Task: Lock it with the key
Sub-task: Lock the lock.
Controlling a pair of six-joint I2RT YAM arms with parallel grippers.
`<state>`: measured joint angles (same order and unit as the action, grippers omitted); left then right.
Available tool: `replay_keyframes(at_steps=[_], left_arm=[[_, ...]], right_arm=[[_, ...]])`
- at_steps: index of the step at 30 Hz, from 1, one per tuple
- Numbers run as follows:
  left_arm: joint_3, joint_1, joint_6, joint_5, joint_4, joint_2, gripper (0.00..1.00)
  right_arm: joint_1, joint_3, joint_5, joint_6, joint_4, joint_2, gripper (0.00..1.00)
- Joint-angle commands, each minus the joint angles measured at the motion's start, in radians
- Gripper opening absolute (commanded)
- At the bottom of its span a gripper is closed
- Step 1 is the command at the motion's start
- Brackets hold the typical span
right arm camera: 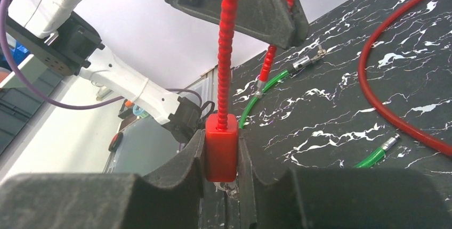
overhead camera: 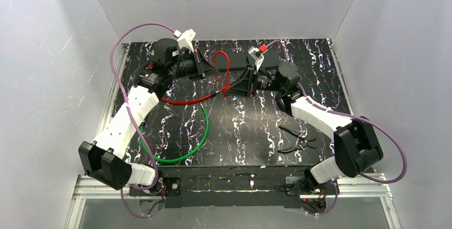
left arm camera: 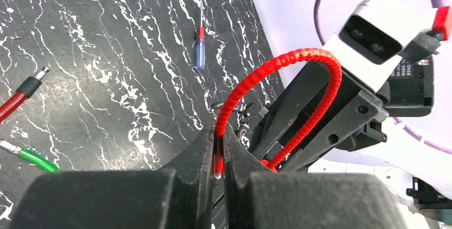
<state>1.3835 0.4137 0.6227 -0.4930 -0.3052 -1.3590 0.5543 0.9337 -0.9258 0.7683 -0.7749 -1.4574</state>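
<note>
While the red lock body (right arm camera: 221, 154) sits clamped between the jaws of the right gripper (right arm camera: 221, 137), we pinch its ribbed cable (left arm camera: 298, 61) near the free end in the closed left gripper (left arm camera: 218, 138). We judge the free end unseated: insert it next, then turn the key.

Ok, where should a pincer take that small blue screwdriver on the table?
The screwdriver lies flat on the table with bare space on both sides, so come straight down and close across its blue handle, the thickest part, not the thin shaft.
</note>
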Motion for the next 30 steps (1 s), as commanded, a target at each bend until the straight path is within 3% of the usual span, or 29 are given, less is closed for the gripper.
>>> replay_keyframes(at_steps=[1, 30], left_arm=[[0.042, 0.013, 0.046, -0.065, 0.055, 0.020, 0.00], [-0.039, 0.043, 0.072, -0.107, 0.093, 0.041, 0.00]], right_arm=[[0.013, -0.001, 0.041, 0.007, -0.058, -0.015, 0.01], [0.013, 0.024, 0.045, 0.038, -0.097, -0.029, 0.01]])
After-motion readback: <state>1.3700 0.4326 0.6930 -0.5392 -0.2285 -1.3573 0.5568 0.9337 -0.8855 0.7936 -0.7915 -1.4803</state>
